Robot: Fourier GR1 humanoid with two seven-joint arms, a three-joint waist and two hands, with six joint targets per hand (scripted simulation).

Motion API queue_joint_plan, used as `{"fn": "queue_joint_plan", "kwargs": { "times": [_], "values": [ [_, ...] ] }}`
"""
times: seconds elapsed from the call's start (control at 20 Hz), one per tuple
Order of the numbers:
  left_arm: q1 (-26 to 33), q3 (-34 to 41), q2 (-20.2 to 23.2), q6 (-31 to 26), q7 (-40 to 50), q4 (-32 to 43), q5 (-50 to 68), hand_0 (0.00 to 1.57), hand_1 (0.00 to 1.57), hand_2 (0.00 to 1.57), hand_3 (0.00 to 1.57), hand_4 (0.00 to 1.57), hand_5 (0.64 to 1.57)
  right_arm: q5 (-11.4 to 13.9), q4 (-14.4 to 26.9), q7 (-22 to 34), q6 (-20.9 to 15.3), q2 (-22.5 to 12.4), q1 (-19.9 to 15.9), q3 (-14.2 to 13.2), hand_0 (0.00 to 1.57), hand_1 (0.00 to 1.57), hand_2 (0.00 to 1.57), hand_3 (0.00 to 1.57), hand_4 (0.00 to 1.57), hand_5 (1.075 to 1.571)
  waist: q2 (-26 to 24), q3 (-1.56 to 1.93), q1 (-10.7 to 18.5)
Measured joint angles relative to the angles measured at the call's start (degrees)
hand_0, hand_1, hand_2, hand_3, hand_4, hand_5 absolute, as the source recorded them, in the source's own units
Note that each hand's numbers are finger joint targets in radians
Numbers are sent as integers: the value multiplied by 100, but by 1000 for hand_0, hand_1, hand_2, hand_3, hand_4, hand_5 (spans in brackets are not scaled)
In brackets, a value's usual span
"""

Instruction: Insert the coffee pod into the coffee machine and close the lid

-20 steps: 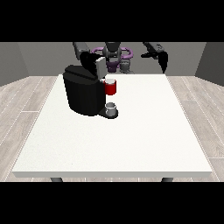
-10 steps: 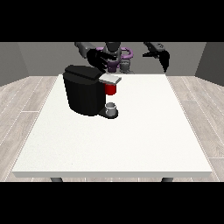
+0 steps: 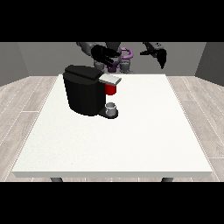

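The black coffee machine [image 3: 85, 94] stands at the table's back left. Its grey lid [image 3: 110, 79] lies flat over the brewing head, and a red thing at the machine [image 3: 111, 89] shows just under it. A small grey thing [image 3: 111, 109] sits on the machine's base below. The hand at the view's left [image 3: 105, 54] hovers above and behind the lid, open and touching nothing. The hand at the view's right [image 3: 159, 53] hangs high over the table's back right edge, open and empty.
The white table [image 3: 131, 140] stretches from the machine towards the camera. The robot's torso [image 3: 122, 59] stands behind the far edge. Wooden floor surrounds the table.
The lid has come down to lie flat. The hand at the view's left has lifted up and a little to the right, off the machine. The other hand has barely moved.
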Motion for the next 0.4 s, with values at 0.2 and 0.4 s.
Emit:
{"fn": "queue_joint_plan", "kwargs": {
  "times": [0.2,0.4],
  "values": [
    [242,-103,-192,120,-180,50,-71,0,0,0,0,192,1571,-186,-264,-350,140,257,519,298,0,0,0,0,269,1571,-271,-1,-199],
    [427,33,-115,92,-216,221,12,0,0,0,0,192,1571,-680,-617,-455,69,354,1305,650,0,0,0,0,157,1571,-630,-1,-453]
  ]
}}
